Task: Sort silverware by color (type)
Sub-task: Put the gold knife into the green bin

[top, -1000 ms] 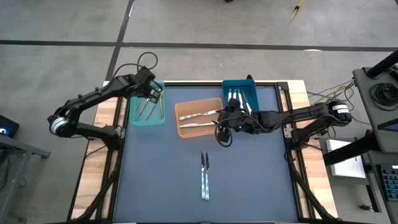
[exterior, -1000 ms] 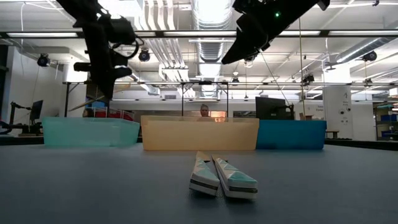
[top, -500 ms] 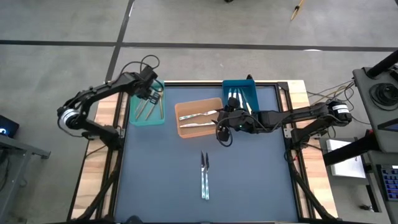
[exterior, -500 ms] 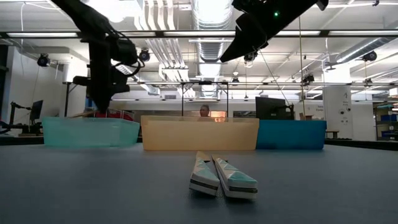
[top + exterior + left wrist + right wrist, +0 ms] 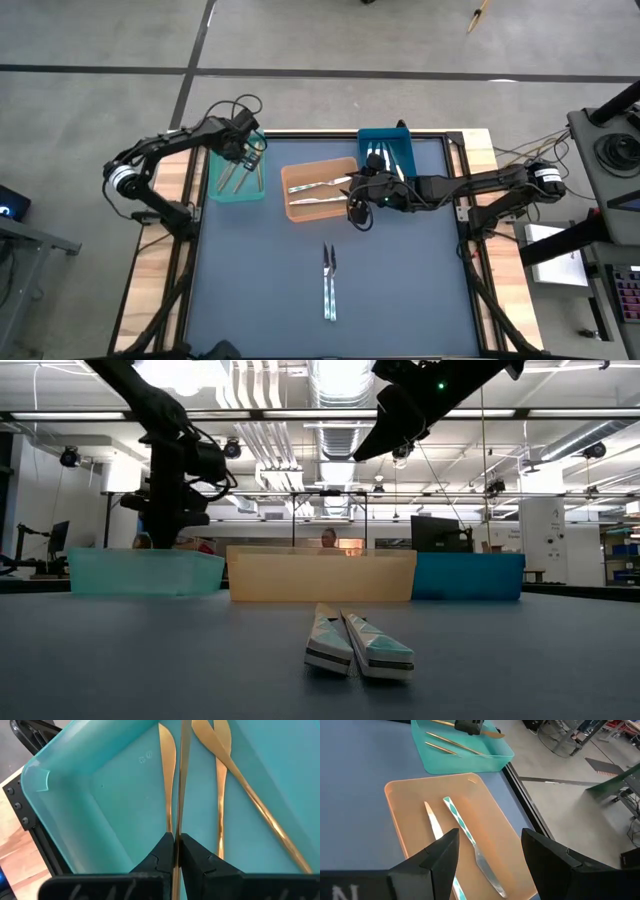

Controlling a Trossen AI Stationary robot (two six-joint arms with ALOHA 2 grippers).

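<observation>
Over the translucent teal plastic bin [image 5: 237, 176], your left gripper [image 5: 175, 851] pinches a slim gold utensil [image 5: 181, 775] running lengthwise straight ahead of the fingertips, while your right gripper [image 5: 490, 851], fingers spread and empty, hovers over the orange bin [image 5: 410, 795].

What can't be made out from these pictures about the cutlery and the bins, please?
- Blue bin, high view: the pieces inside are too small to count or tell by type; the right gripper hangs open beside it.
- Two pieces on the table, low view: seen end-on, so their type is unclear.
- Gold piece held by the shut left gripper, left wrist view: both ends are cut off, over the teal bin.
- Bins' contents, low view: hidden by their walls.
</observation>
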